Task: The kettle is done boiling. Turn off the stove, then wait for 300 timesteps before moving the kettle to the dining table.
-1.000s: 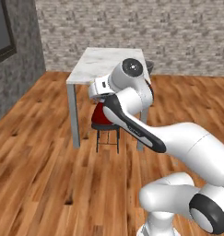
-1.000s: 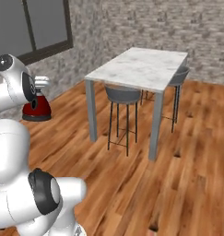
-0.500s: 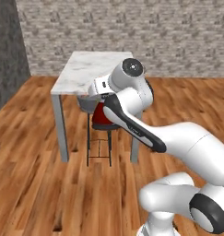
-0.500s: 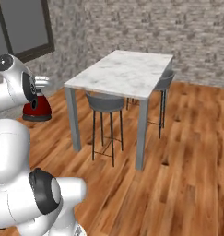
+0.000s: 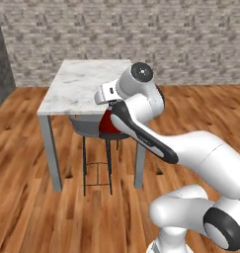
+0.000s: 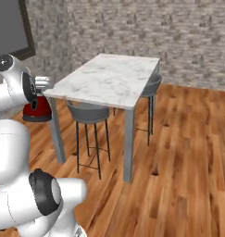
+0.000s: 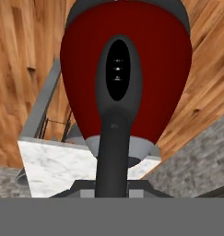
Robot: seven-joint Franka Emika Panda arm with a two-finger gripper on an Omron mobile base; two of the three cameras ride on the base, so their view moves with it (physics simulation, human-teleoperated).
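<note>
The red kettle [image 5: 107, 124] hangs in the air under my hand, in front of the near edge of the dining table [image 5: 82, 79]. My gripper [image 5: 110, 105] is shut on its dark looped handle [image 7: 114, 115]. In the hand view the kettle's red body [image 7: 83, 60] sits close to the camera, with a corner of the marble table [image 7: 49, 166] behind it. From the right base view the kettle [image 6: 38, 109] floats left of the table [image 6: 109, 78], off its top. The stove is out of view.
A grey round stool [image 5: 88, 129] stands under the table's near side, right behind the kettle. A second stool [image 6: 153, 84] sits at the right side. Wooden floor surrounds the table. A stone wall [image 5: 141, 34] runs behind it, and a dark window [image 6: 9, 25] is at the left.
The whole picture has shifted as the base drove: the table now stands closer and more central. The arm keeps the same pose with the kettle held.
</note>
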